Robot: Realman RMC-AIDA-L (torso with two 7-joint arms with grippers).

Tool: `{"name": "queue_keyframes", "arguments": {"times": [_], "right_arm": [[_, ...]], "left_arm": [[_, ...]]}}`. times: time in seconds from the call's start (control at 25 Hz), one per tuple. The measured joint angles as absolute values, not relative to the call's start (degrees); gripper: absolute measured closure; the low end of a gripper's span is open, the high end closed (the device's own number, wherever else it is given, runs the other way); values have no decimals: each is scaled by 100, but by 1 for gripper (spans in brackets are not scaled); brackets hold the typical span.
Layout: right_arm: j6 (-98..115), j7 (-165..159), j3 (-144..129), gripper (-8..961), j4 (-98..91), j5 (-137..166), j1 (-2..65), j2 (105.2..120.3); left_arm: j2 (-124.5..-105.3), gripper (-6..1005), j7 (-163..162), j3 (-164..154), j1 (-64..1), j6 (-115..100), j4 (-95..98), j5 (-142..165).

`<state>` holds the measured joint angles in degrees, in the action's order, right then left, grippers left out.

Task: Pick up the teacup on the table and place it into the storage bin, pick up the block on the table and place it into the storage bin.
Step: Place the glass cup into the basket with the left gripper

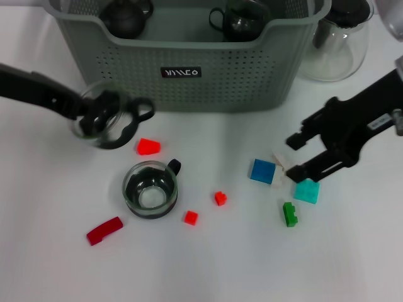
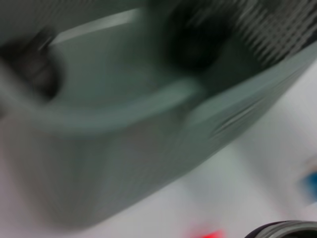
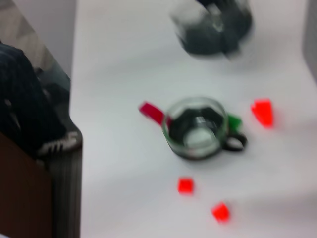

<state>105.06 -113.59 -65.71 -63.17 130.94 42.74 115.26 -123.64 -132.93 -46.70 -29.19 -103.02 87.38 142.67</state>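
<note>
A white tabletop (image 1: 208, 270) is seen. A teacup (image 1: 101, 119) is clamped by the left end effector (image 1: 104, 116) just before the bin (image 1: 252, 69); its wall could be clipped. The right end effector (image 1: 296, 154), spread, hovers over the cream block.

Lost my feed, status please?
Left hand shut on teacup, lifted before storage bin. Right hand open over cream block. Second teacup on table.
</note>
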Motion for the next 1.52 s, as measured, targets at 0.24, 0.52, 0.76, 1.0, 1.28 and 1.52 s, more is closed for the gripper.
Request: {"name": "queue_keyframes", "arguments": {"times": [0.24, 0.52, 0.76, 1.0, 1.28, 1.52], "right_arm": [[11035, -11379, -6247, 269, -6267, 13155, 4292, 11351], [11317, -11470, -6031, 269, -6266, 13159, 4231, 11239], [11340, -11607, -5953, 269, -6266, 13241, 4228, 11210], [11318, -11615, -5938, 270, -6224, 13467, 4254, 11293], [11288, -11573, -5939, 270, -6049, 13474, 4293, 11295], [11248, -11551, -5930, 271, -6038, 13473, 4257, 11289]], "left_arm": [[-12265, 958, -13509, -4115, -3169, -11049, 8815, 12193], [-12162, 958, -13888, -4467, -4271, -10024, 8502, 12570], [-11816, 957, -14303, -5217, -5201, -8344, 7104, 13900], [-11666, 957, -14375, -5257, -5891, -7155, 5643, 14657], [-11682, 958, -14323, -5292, -6171, -6065, 4556, 15112], [-11780, 958, -14325, -5624, -6132, -5725, 4390, 15133]]}}
